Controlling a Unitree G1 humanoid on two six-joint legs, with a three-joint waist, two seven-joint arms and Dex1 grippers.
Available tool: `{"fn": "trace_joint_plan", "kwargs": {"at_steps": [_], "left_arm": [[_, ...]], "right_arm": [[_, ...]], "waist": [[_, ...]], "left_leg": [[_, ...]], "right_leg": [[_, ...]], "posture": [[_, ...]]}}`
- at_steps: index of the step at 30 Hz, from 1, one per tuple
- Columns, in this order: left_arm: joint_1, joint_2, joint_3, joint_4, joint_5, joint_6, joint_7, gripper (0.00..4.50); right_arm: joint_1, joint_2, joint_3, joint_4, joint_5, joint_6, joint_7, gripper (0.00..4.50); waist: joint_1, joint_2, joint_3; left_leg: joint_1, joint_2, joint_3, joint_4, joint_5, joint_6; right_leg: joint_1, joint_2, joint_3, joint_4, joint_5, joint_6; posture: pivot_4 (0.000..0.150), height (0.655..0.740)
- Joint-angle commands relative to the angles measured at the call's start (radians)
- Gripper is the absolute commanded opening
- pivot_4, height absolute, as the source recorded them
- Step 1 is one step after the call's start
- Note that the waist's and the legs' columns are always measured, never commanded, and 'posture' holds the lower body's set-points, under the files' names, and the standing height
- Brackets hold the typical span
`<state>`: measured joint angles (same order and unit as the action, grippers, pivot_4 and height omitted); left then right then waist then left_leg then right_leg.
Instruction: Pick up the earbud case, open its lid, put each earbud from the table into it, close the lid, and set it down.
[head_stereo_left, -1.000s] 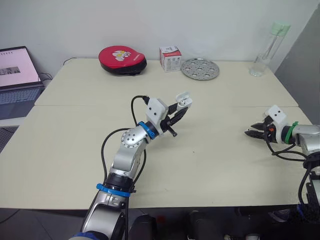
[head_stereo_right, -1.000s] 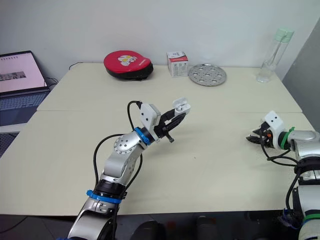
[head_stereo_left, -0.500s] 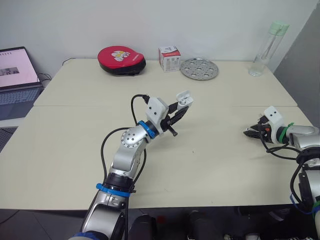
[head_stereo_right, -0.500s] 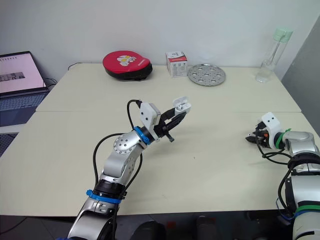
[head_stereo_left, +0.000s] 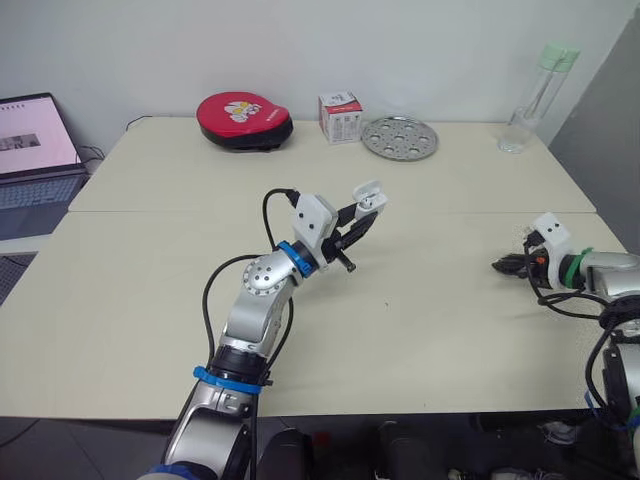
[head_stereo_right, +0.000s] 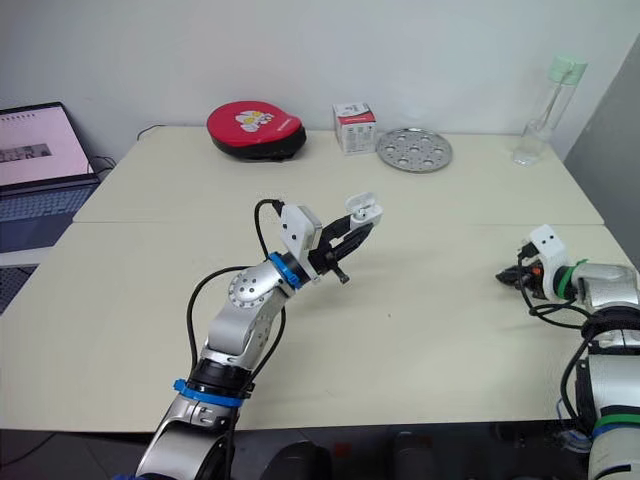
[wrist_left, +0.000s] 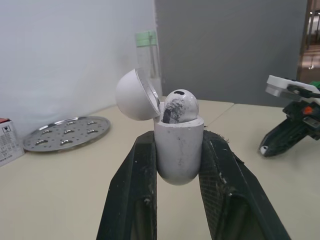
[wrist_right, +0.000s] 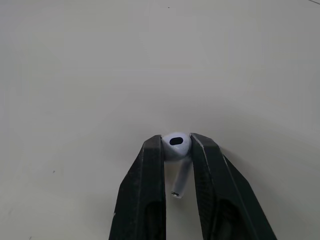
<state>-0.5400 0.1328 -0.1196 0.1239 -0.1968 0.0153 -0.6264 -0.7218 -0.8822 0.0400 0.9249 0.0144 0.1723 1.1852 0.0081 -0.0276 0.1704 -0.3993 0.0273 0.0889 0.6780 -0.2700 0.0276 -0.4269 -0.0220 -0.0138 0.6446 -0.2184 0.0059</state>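
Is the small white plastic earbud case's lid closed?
No, the white earbud case has its lid tipped back, exposing a white earbud seated inside.

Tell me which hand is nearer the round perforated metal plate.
Left. The left hand hovers in front of the round perforated metal plate; the right hand is low, much farther off to its right.

1. The fingers of the left gripper cover both flanks of the earbud case, and its base sits deep between them.
2. The seated earbud shows just its dome; the stem is sunk inside the case.
3. Beyond that gripper, the bottle is partly behind the open lid.
4. The right gripper pinches the second earbud, whose sides are covered by the fingers.
5. From the head views, that earbud is too small to make out.
6. The laptop, far from both grippers, is cut by the picture's edge.
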Motion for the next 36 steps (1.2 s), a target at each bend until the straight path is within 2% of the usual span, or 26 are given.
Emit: {"fn": "trace_joint_plan", "kwargs": {"at_steps": [1,5,10,18,23,36], "left_arm": [[0.005,0.003,0.014,-0.033,0.0,-0.022,0.017,0.75],[0.028,0.005,0.008,-0.049,0.002,-0.02,0.023,0.75],[0.026,0.013,0.003,-0.045,0.002,-0.018,0.02,0.75],[0.026,0.025,0.003,-0.052,0.001,-0.012,0.023,0.75],[0.044,0.02,-0.005,-0.072,0.002,-0.004,0.03,0.75],[0.061,0.015,-0.008,-0.084,0.004,0.003,0.036,0.75]], "right_arm": [[0.22,-0.188,0.028,-0.382,-0.004,0.056,0.175,0.38],[0.481,-0.358,0.034,-0.528,-0.064,-0.087,0.198,0.38],[0.517,-0.377,0.05,-0.493,-0.11,-0.154,0.163,0.38],[0.504,-0.383,0.072,-0.441,-0.144,-0.205,0.182,3.09],[0.515,-0.418,0.083,-0.434,-0.161,-0.241,0.209,3.09],[0.457,-0.352,0.054,-0.441,-0.113,-0.188,0.207,3.09]], "waist": [[0.011,0.003,-0.001],[0.011,0.003,-0.001],[-0.007,0.002,0.0],[-0.005,0.002,0.0],[0.007,0.002,0.0],[-0.002,0.001,0.0]], "left_leg": [[-0.001,0.0,-0.001,0.0,0.0,0.0],[0.0,0.0,0.0,0.0,0.0,0.0],[0.007,0.0,0.002,0.001,0.0,0.0],[0.007,0.001,0.002,0.001,0.0,0.0],[0.007,0.0,0.001,0.001,0.0,0.0],[0.008,0.001,0.001,0.001,0.0,0.0]], "right_leg": [[0.0,0.0,-0.001,0.0,-0.001,0.001],[0.0,0.0,0.0,0.0,-0.002,0.003],[0.005,0.0,0.001,0.0,-0.004,0.006],[0.006,0.001,0.002,-0.001,-0.004,0.006],[0.006,0.0,0.001,-0.001,-0.004,0.006],[0.006,0.001,0.001,0.0,-0.004,0.006]], "posture": [[0.15,0.74],[0.15,0.74],[0.15,0.74],[0.15,0.74],[0.15,0.74],[0.15,0.74]]}}
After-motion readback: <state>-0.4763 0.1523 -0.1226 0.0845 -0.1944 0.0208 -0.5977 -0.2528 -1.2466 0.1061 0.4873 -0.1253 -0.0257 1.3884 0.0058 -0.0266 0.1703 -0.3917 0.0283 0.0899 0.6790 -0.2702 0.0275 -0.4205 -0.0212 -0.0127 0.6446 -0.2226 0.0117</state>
